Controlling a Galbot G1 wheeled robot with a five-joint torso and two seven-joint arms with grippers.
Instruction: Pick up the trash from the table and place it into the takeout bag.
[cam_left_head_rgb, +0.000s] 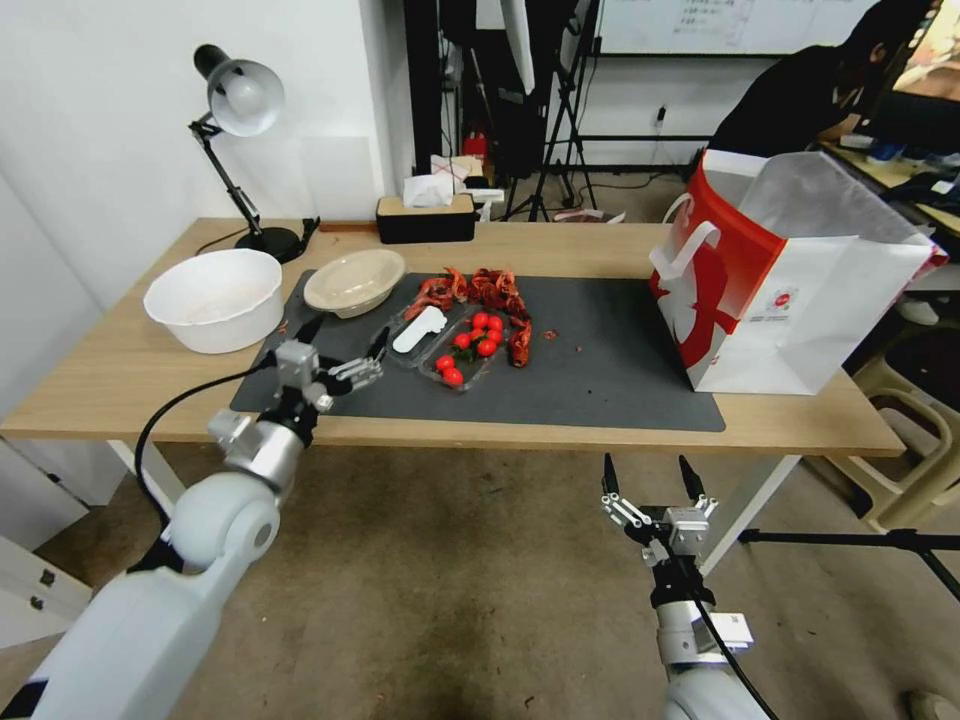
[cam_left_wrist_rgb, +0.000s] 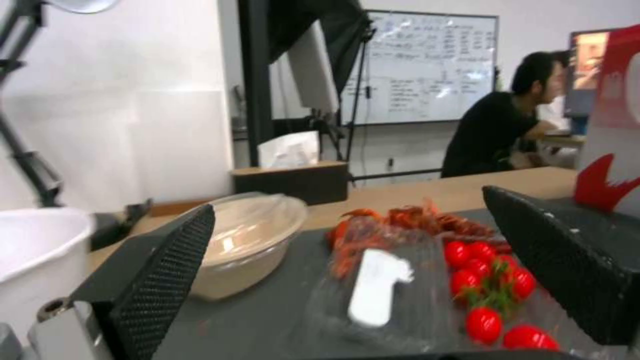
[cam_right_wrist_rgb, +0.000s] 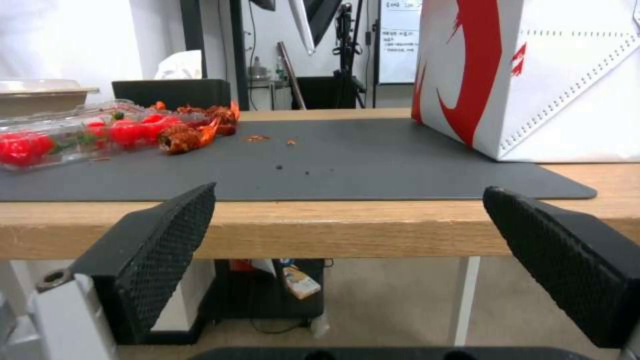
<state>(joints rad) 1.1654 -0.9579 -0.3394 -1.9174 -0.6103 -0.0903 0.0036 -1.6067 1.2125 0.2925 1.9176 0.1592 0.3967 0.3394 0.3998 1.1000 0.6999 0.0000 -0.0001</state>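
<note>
On the table (cam_left_head_rgb: 120, 385) lies a dark mat (cam_left_head_rgb: 600, 365). A beige shallow bowl (cam_left_head_rgb: 353, 280) (cam_left_wrist_rgb: 247, 240) under a clear lid sits at its far left corner. Beside it lie a clear plastic tray of cherry tomatoes (cam_left_head_rgb: 455, 350) (cam_left_wrist_rgb: 400, 300) (cam_right_wrist_rgb: 73, 132) and red crayfish shells (cam_left_head_rgb: 485, 290) (cam_left_wrist_rgb: 413, 220) (cam_right_wrist_rgb: 193, 132). The red and white takeout bag (cam_left_head_rgb: 790, 290) (cam_right_wrist_rgb: 533, 75) stands open at the right end. My left gripper (cam_left_head_rgb: 346, 335) (cam_left_wrist_rgb: 348, 205) hovers open over the mat's near left, just short of the tray. My right gripper (cam_left_head_rgb: 647, 475) (cam_right_wrist_rgb: 350, 190) hangs open just in front of the table's front edge.
A large white bowl (cam_left_head_rgb: 213, 298) stands left of the mat, with a desk lamp (cam_left_head_rgb: 235, 120) behind it. A black tissue box (cam_left_head_rgb: 425, 215) sits at the back edge. A beige stool (cam_left_head_rgb: 910, 440) and a black tripod bar (cam_left_head_rgb: 860, 540) are right of the table.
</note>
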